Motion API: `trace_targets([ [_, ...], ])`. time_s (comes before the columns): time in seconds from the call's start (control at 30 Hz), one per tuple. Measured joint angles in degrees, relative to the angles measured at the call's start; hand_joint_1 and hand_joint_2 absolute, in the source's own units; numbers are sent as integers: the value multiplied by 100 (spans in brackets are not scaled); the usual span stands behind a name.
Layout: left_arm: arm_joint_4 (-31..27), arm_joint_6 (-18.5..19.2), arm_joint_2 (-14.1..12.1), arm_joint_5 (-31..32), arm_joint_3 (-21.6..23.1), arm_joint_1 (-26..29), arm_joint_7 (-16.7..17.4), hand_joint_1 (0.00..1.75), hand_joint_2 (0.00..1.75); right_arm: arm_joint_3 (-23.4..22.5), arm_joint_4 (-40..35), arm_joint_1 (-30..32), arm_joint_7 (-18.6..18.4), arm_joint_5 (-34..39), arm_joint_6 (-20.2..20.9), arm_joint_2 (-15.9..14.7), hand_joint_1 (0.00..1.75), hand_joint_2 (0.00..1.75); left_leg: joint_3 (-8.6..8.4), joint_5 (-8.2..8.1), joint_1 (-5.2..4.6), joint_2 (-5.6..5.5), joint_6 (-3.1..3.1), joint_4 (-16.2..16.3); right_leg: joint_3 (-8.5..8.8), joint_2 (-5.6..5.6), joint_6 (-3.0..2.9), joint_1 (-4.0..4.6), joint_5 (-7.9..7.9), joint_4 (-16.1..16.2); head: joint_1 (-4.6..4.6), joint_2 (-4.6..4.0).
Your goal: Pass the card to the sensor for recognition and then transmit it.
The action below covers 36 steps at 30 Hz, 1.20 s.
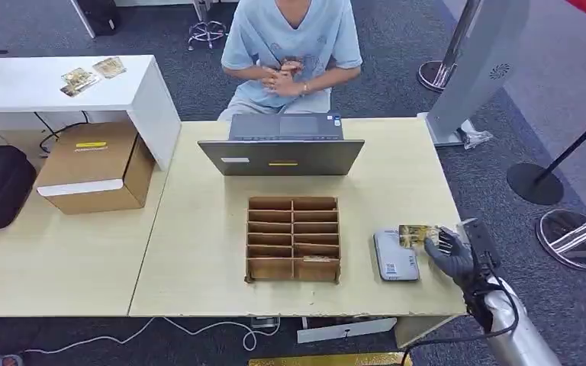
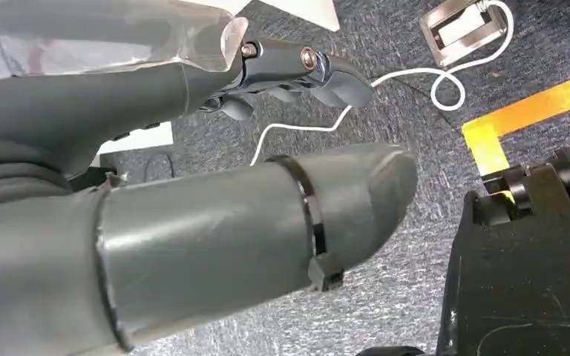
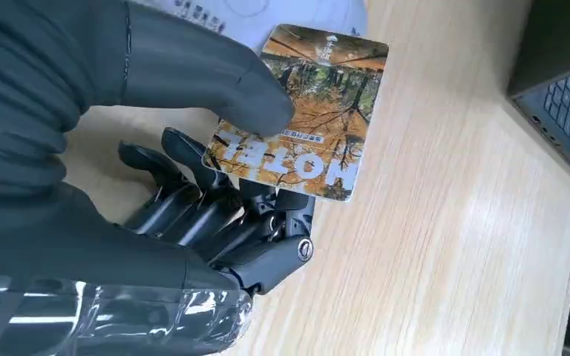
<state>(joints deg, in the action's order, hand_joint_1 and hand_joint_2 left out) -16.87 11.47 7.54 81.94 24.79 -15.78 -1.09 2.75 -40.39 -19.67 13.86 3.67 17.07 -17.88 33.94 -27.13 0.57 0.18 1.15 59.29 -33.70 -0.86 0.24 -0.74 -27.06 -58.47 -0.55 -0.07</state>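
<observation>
Item: my right hand [image 1: 450,255] pinching the autumn-forest printed card [image 1: 416,235] over the flat grey sensor pad [image 1: 394,256]; I'd keep it level, lowering gently.

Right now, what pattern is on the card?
An autumn forest photo, orange and green, on the card; right wrist view.

Floor: dark grey carpet [image 1: 397,69], with a yellow tape strip [image 2: 523,119] and a white cable [image 2: 326,126]. Furniture: light wood table [image 1: 198,252]; second wood table [image 1: 38,267] adjoining at left; white desk [image 1: 61,88] behind it. Stanchion bases [image 1: 534,183] stand at right, beside a grey kiosk stand [image 1: 477,72].
</observation>
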Motion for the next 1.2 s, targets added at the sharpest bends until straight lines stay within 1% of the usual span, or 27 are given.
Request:
trace_targets([
  [0.2, 0, 37, -11, -20, -13, -1, 22, 0, 0, -179, -376, 315, -101, -2, -4, -26, 175, 175, -1, 0, 0, 1, 0, 0, 0, 1, 0, 0, 0, 2, 0, 0],
  [0.37, 0, 81, -9, -44, -28, -6, 101, 0, 0, -236, -550, 428, -181, -15, 2, -55, 175, 175, -3, 0, 0, 3, 0, 0, 1, 3, 0, 0, 0, 1, 0, 0],
  [0.8, 0, 68, -4, -138, -107, -6, 107, 0, 0, -249, -496, 353, -199, -147, 175, -68, 175, 175, -1, 0, 0, 4, 0, 0, 2, 4, 0, 0, 0, 1, 0, 0],
  [1.2, 0, 87, 20, -190, -127, -9, 186, 0, 0, -59, -273, 127, -190, -230, 254, -39, 175, 175, -2, 0, 0, 4, 0, 0, 2, 4, 0, 0, 1, 0, 2, 0],
])
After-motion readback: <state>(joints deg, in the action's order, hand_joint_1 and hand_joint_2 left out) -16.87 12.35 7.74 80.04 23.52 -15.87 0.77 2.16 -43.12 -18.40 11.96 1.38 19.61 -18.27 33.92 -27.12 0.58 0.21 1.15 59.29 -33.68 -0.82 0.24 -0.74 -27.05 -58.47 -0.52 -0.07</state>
